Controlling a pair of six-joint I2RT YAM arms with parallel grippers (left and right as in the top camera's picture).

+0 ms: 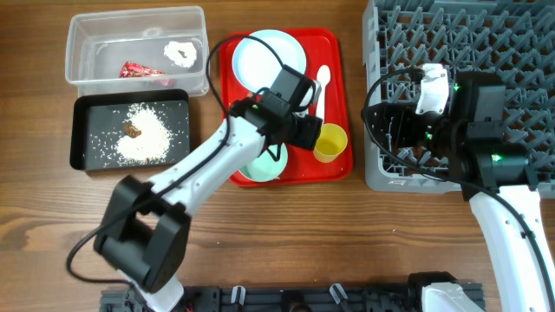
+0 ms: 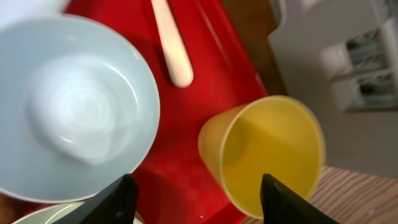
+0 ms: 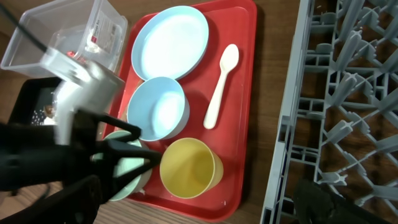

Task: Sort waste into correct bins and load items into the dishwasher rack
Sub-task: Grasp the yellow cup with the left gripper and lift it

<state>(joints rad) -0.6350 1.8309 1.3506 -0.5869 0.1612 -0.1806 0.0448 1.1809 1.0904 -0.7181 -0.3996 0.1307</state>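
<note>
The left gripper (image 2: 200,200) hangs over the flat red plastic tray (image 2: 180,168), jaws spread wide and empty. The small yellow plastic cup (image 2: 267,155) stands upright on the tray, just beside one finger. The round light-blue bowl (image 2: 74,106) lies on the other side.

The step in hand is probably picking up the cup. Shift sideways so one finger enters the mouth and the other passes outside the wall, clear of the bowl. Close gently, as the thin wall may flex.

The right gripper (image 1: 395,130) hovers over the edge of the grey pegged plastic rack (image 1: 486,35); it is open.
</note>
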